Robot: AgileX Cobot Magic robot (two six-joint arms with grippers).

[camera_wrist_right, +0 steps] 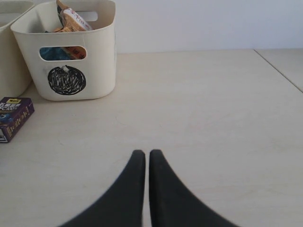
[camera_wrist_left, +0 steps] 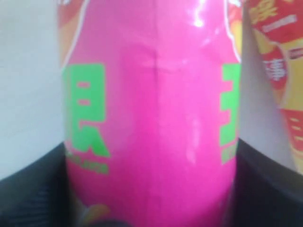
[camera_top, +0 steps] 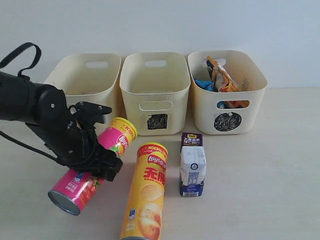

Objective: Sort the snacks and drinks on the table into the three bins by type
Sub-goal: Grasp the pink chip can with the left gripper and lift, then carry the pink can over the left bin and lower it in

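Partly sorted: orange-tan bag and blue bag fill the right circle bin. Left gripper clasps the pink tube, near left; yellow tube and carton are unsorted. Right gripper closed, empty.

I see a table under everything. It is a light, sandy colour and looks like smooth wood, with faint streaks running across it. Soft grey shadows lie on it here and there. In my right wrist view a thin dark line cuts slantwise over one corner of the top. The part past the line has the same light colour. Behind the table stands a wall. It is plain and pale, a greyish white, and it meets the table's far edge in a straight line.
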